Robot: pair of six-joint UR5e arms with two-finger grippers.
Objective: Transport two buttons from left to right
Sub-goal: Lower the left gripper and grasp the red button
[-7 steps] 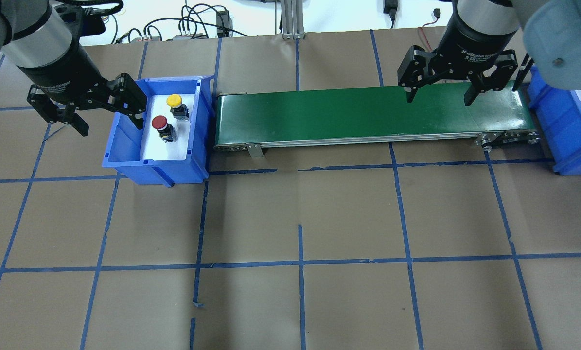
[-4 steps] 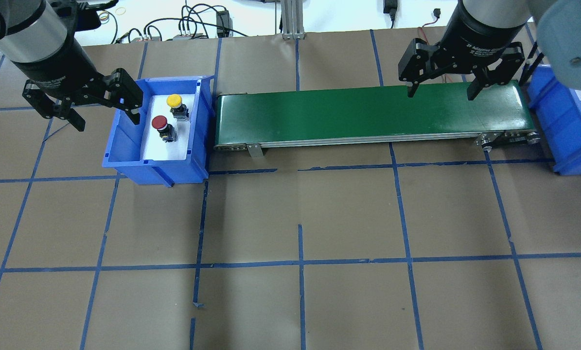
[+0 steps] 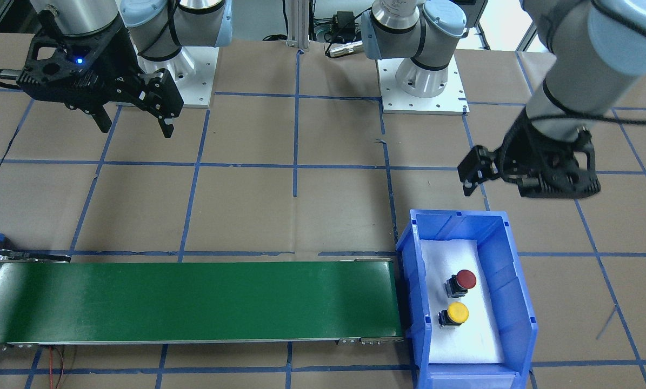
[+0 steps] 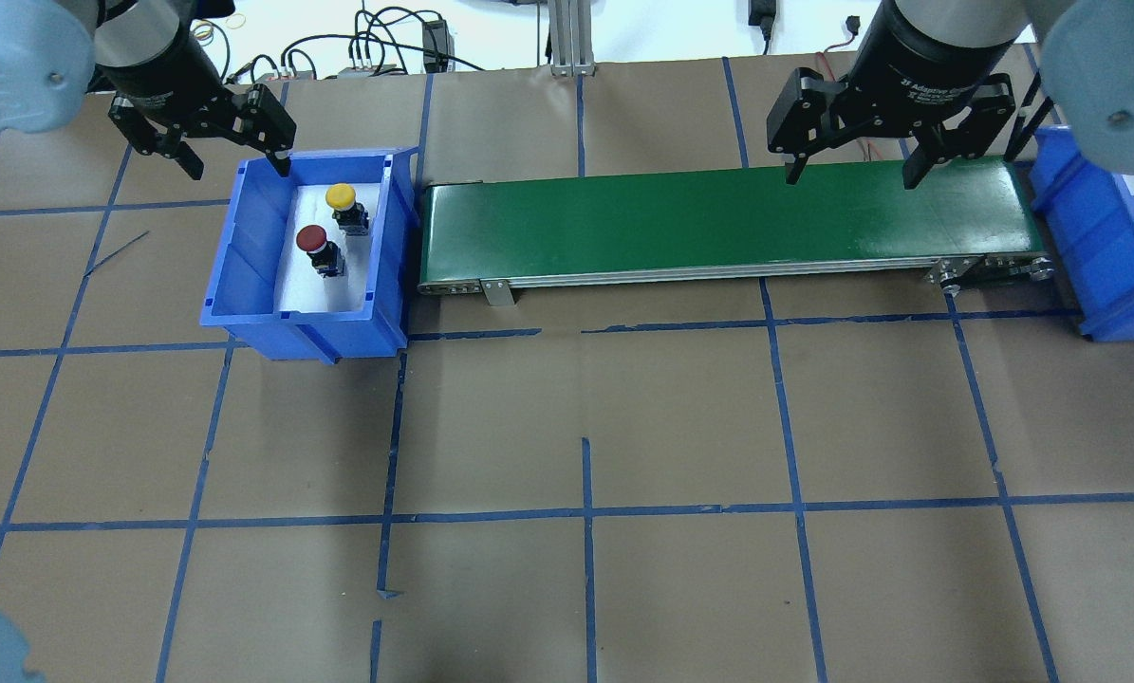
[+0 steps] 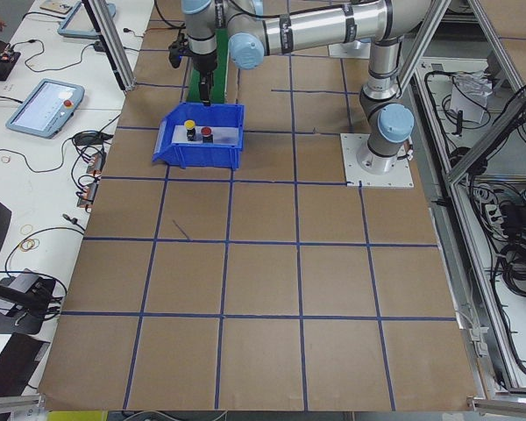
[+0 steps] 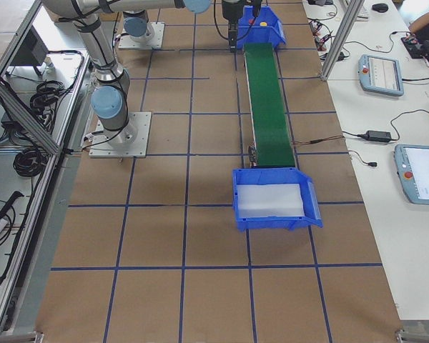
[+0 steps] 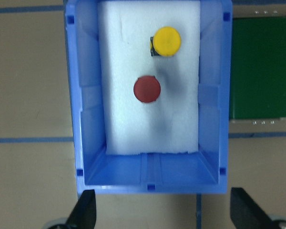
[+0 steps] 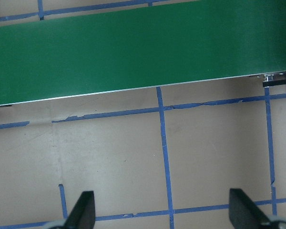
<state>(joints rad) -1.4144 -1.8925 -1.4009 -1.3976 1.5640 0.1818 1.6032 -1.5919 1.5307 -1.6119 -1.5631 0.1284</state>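
So nothing is across yet: the red button (image 4: 311, 239) and yellow button (image 4: 341, 196) sit in the left bin (image 4: 244, 249), and I have the left gripper (image 4: 234, 163) and right gripper (image 4: 851, 177) spread, empty.

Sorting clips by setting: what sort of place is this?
Likely a robotics lab workcell: a taped-grid table, a green conveyor beside a blue bin, and a teach pendant on a side bench.
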